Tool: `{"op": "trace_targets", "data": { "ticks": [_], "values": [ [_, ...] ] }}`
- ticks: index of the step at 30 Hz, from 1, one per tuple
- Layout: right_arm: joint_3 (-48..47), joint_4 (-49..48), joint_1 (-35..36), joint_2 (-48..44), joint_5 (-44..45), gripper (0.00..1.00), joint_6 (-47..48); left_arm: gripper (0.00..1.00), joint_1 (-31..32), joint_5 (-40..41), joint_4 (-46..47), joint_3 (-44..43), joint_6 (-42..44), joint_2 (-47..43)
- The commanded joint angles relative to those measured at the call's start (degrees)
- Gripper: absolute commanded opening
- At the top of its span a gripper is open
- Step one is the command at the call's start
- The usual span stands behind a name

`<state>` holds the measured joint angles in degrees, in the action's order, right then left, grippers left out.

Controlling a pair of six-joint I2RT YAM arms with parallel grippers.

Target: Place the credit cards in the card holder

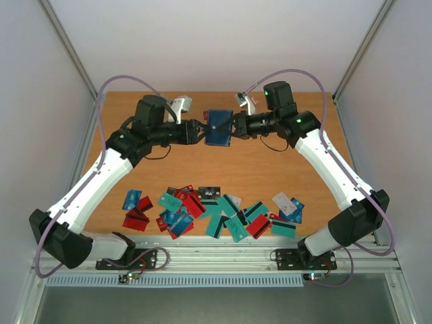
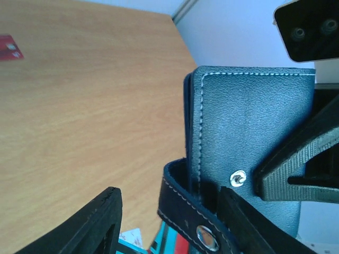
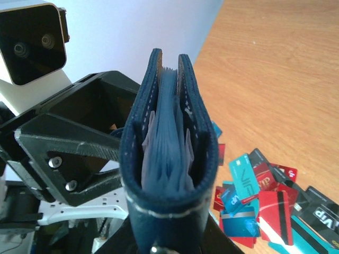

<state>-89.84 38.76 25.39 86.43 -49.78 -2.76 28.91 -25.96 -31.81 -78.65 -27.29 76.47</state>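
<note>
1. Card holder (image 1: 219, 128) hangs lifted between your two grippers.
2. Your right gripper (image 1: 235, 126) pinches its edge.
3. Your left gripper (image 1: 200, 132) stands spread at the opposite edge.
4. Credit cards (image 1: 216, 210) lie scattered near the arm bases.

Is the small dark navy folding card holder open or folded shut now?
Folded nearly shut, unsnapped: right wrist view shows the card holder with covers close around grey-blue pockets; left wrist view shows its snap strap loose.
</note>
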Motion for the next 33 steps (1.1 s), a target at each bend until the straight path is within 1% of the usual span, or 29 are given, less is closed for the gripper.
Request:
{"op": "trace_targets", "data": {
  "ticks": [1, 5, 11, 17, 24, 30, 33],
  "values": [
    [-0.2, -5.7, -0.2, -0.2, -6.9, 0.01, -3.2, 0.49, -0.6, 6.5, 3.2, 1.8, 1.1, -4.7],
    [0.9, -9.5, -0.5, 0.0, -10.0, 0.01, -5.6, 0.44, -1.1, 5.9, 4.6, 2.4, 0.4, -7.5],
    [2.8, -19.2, -0.7, 0.7, -16.1, 0.01, -12.0, 0.43, -1.2, 2.3, 6.5, 2.5, -2.2, -9.0],
    [3.0, -25.0, -0.8, 1.2, -20.1, 0.01, -15.6, 0.43, -1.8, 2.4, 6.3, 2.2, -3.9, -10.2],
    [3.4, -30.8, -0.9, 1.6, -23.3, 0.01, -19.8, 0.39, -3.6, 3.3, 6.6, 2.9, -7.0, -11.6],
    [3.0, -43.7, -0.9, 4.0, -25.8, 0.01, -29.6, 0.39, -5.8, -2.5, 11.2, 5.2, -12.4, -12.3],
    [2.5, -45.4, -0.9, 4.9, -27.1, 0.01, -31.0, 0.41, -5.8, -6.3, 14.6, 5.4, -14.1, -11.9]
  ]
}}
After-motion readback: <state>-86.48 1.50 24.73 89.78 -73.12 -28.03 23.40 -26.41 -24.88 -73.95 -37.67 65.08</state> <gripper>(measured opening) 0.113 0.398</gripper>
